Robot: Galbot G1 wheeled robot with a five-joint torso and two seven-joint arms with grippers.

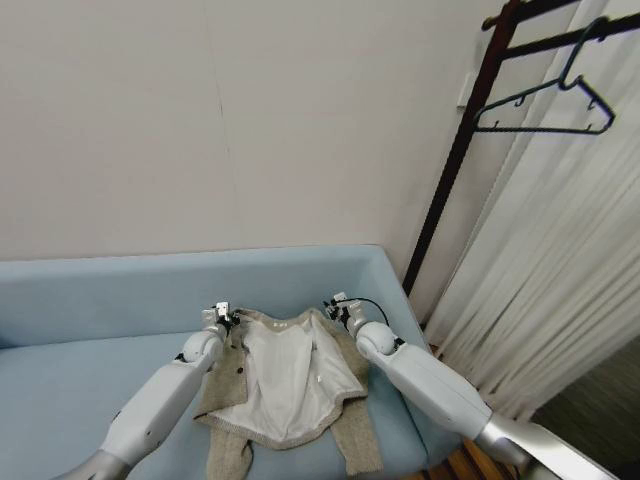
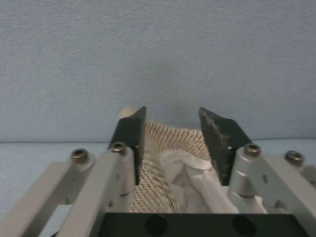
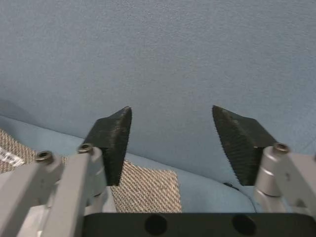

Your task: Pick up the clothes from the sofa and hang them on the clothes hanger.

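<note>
Grasping cardigan (image 1: 285, 375) on blue sofa (image 1: 90, 300), left end effector (image 2: 173, 121); right end effector (image 3: 172, 118) released.

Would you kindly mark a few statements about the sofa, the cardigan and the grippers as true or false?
1. The cardigan lies open on the sofa, pale lining up. True.
2. The hanger on the rack carries a garment. False: the hanger hangs empty on the rack.
3. The right gripper is open. True.
4. The left gripper is up beside the rack. False: it is at the cardigan's shoulder on the sofa.
</note>
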